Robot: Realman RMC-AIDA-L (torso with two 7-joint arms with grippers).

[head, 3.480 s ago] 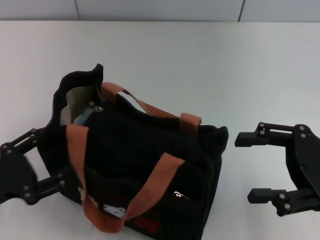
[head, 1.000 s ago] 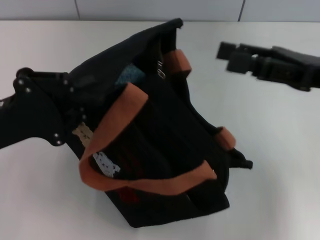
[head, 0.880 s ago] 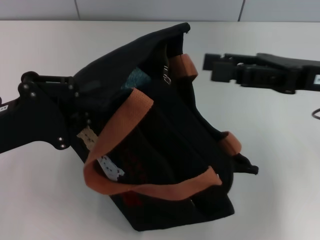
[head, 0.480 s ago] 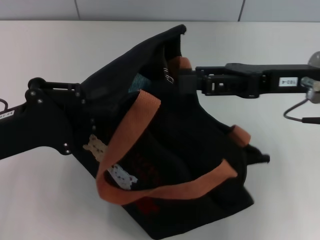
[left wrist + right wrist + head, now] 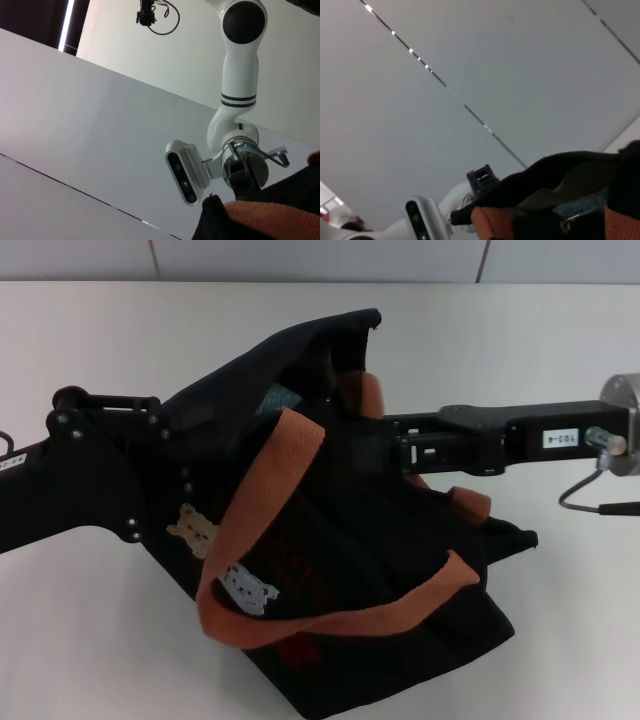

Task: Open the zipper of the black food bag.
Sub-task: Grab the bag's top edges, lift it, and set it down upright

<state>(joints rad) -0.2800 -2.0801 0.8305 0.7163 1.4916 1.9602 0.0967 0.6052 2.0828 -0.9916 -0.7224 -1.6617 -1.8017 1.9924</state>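
Note:
The black food bag (image 5: pixel 340 570) with orange-brown handles (image 5: pixel 262 480) lies tilted across the middle of the head view. My left gripper (image 5: pixel 165 455) is clamped on its left end, by the bear patches. My right gripper (image 5: pixel 368 452) reaches in from the right, its tip over the bag's top between the handles. The zipper (image 5: pixel 318 390) gapes at the far end, with something teal (image 5: pixel 278 400) inside. In the right wrist view I see the pale lining (image 5: pixel 555 187) and a small silver pull (image 5: pixel 568 221).
The bag rests on a white table (image 5: pixel 500 350) with a grey wall strip behind. A cable (image 5: pixel 590 500) hangs from my right wrist. The left wrist view shows the right arm (image 5: pixel 240 75) and an orange handle (image 5: pixel 270 217).
My left gripper took hold of the bag's end and swung it round. My right gripper came across from the right and has now slid in over the bag's top.

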